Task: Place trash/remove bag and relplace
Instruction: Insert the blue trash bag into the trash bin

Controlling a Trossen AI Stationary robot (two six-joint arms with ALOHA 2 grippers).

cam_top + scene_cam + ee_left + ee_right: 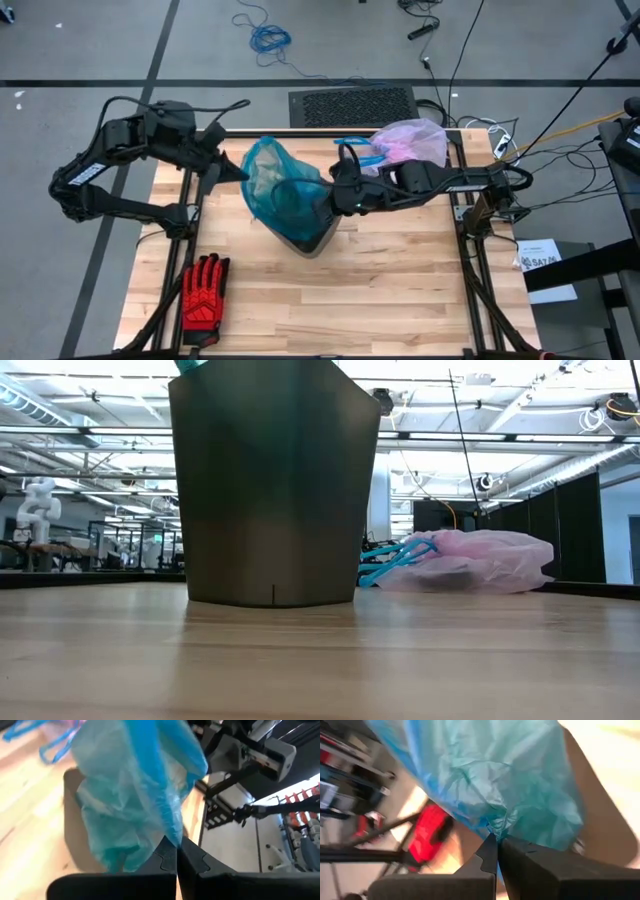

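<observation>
Left gripper: we saw its fingers clenched on a fold of the teal-blue bag, at that bag's left edge over the bin.
Right gripper: we found it pinched tight on the same teal-blue film from the opposite side, at the bin's rim.
Bin: we noted a dark grey bucket standing upright on the counter, the teal-blue bag draped into its mouth.
Pink-lavender bag: we saw it lying crumpled at the counter's far edge, behind the right arm, with blue handles beside it.
Glove: we saw it, red and black, flat at the counter's near left corner, well apart from the bin.
</observation>
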